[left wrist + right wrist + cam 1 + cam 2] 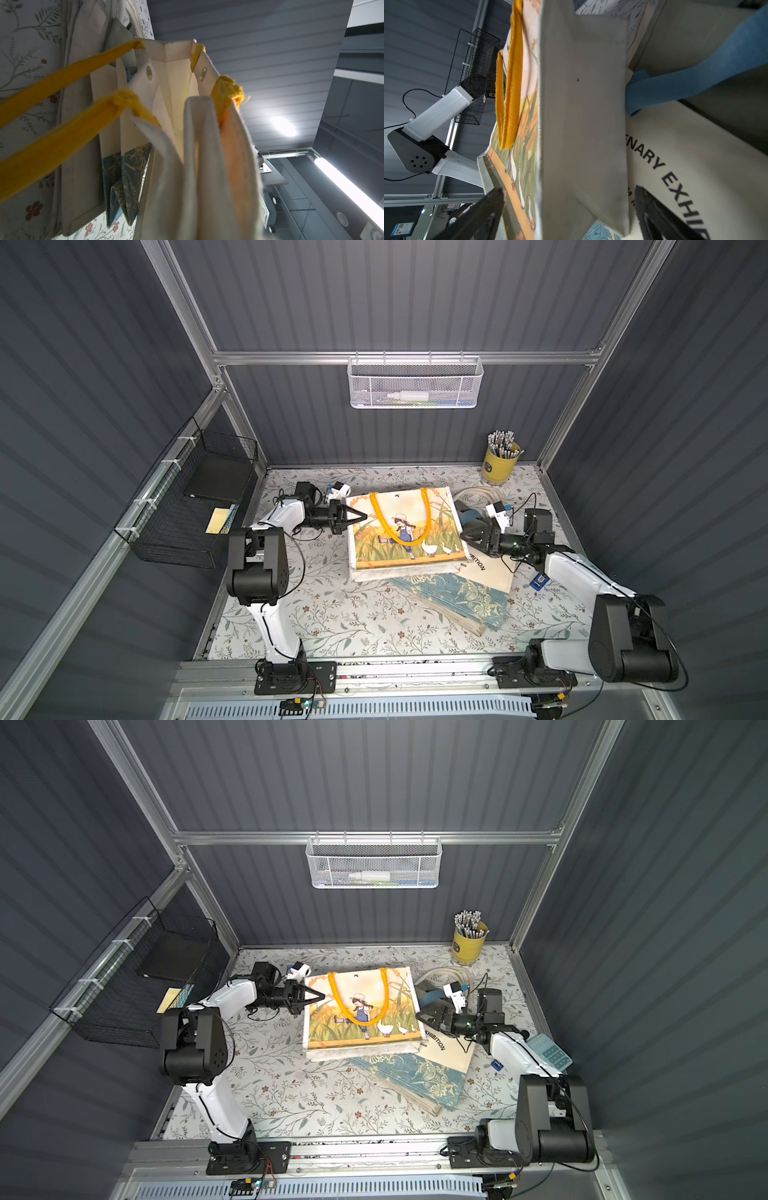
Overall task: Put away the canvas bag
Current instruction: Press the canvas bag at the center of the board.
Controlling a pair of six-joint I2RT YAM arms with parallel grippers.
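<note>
Top views both show the canvas bag [436, 531] [399, 1006] lying printed face up in the middle of the bench [353, 626]. It is stacked on a cream lettered bag [490, 568] and a blue-patterned bag [457, 597], both of which stick out past its near-right corner.

The left claw [362, 515] [321, 995] is pressed together to a point on the canvas bag's left edge, near the mouth corner. In the left wrist view, folds of the canvas bag [178, 72] run right up to the lens. The mouth gapes and the yellow handles [62, 133] trail away, so the claw appears to be pinching that side fold.

The right claw [463, 529] [420, 1006] is spread wide at the canvas bag's right edge. In the right wrist view, its dark fingers [483, 216] stand either side of the grey side panel [581, 104] without closing on it. The lettered bag [695, 155] and a blue strap [695, 72] lie just beyond.

Bare flowered bench lies on the near side of the canvas bag, toward the arm bases. A black wire basket [183, 506] hangs on the wall to the left of the left arm, well apart from the bag.
</note>
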